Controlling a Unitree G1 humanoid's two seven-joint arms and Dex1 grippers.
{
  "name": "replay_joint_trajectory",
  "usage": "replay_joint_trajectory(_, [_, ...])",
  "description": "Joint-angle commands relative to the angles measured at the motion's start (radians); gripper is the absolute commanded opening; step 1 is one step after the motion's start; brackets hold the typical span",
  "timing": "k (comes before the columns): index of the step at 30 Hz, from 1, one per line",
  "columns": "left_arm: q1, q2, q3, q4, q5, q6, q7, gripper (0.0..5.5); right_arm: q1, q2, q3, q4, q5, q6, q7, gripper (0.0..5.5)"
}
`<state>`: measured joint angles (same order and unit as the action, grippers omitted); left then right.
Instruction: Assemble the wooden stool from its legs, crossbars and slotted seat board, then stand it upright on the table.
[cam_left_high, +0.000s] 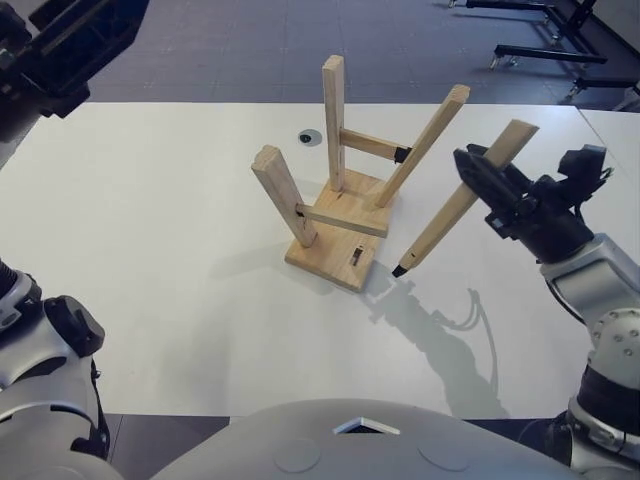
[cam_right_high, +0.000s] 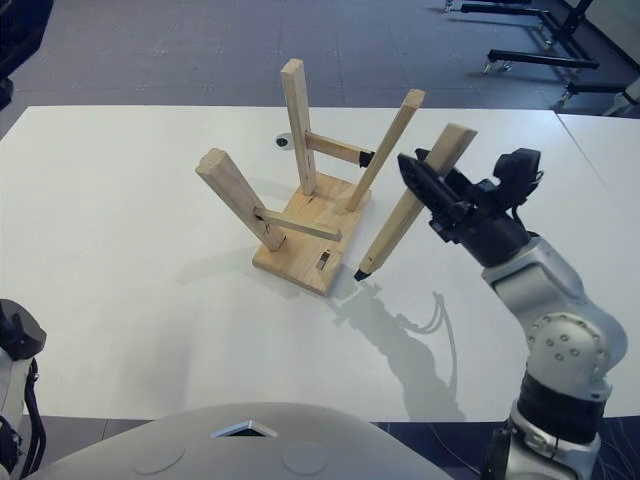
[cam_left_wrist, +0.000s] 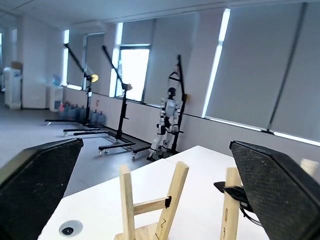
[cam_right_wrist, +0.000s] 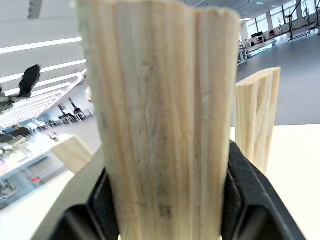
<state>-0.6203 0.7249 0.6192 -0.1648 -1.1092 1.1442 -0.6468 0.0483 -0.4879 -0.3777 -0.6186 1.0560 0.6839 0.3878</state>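
Wooden leg (cam_left_high: 440, 222), clenched in the right tool (cam_left_high: 478, 172) (left tool (cam_left_wrist: 155, 150) splayed wide), tilts beside the seat board (cam_left_high: 325, 260).

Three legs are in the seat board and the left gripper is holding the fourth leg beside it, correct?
No: it is the right gripper that holds the fourth leg beside the seat board, as the left eye view shows. The rest is right.
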Motion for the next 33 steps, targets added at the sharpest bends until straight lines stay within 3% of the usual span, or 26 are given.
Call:
replay_joint_trajectory(1, [0.053, 0.025, -0.055, 0.106, 0.075, -0.034, 0.001, 5.40, 0.047, 0.015, 0.117, -0.124, -0.183, -0.098, -0.009, 2.07])
replay_joint_trajectory(5, [0.056, 0.033, -0.109, 0.179, 0.127, -0.068, -0.036, 5.40, 0.131, 0.059, 0.231, -0.195, -0.313, -0.246, 0.066, 2.07])
replay_joint_trajectory(14, [0.087, 0.037, -0.196, 0.220, 0.192, -0.111, -0.101, 5.40, 0.239, 0.050, 0.110, -0.113, -0.224, -0.390, 0.257, 2.07])
replay_joint_trajectory(18, [0.050, 0.030, -0.251, 0.283, 0.228, -0.132, -0.135, 5.40, 0.268, 0.103, 0.094, -0.098, -0.194, -0.494, 0.347, 2.07])
replay_joint_trajectory(27, [-0.042, 0.026, -0.375, 0.382, 0.304, -0.144, -0.220, 5.40, 0.338, 0.260, 0.339, 0.089, -0.550, -0.834, 0.409, 2.07])
replay_joint_trajectory(33, [-0.049, 0.026, -0.396, 0.395, 0.324, -0.140, -0.250, 5.40, 0.346, 0.248, 0.357, 0.115, -0.475, -0.907, 0.470, 2.07])
